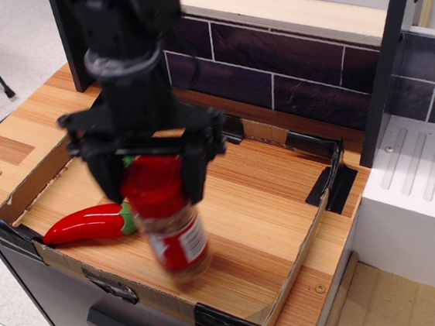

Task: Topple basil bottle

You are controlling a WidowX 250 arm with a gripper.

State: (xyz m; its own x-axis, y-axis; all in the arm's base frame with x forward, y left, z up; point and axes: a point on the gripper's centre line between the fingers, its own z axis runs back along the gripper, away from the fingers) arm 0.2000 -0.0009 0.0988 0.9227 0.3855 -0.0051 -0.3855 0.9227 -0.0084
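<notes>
The basil bottle [177,233] is a clear jar with a red lid and a red-and-white label. It stands in the front left part of the shallow cardboard tray [292,276], leaning and blurred by motion. My black gripper [154,181] comes down from above with its fingers on either side of the red lid. The left finger [109,182] is against the lid. The jaws are set narrower than before, and the gripper appears to hold the lid.
A red toy chili pepper [84,224] lies just left of the bottle by the tray's front wall. Dark tiles [271,79] back the counter. A black post [386,60] and a white drainer [425,180] stand to the right.
</notes>
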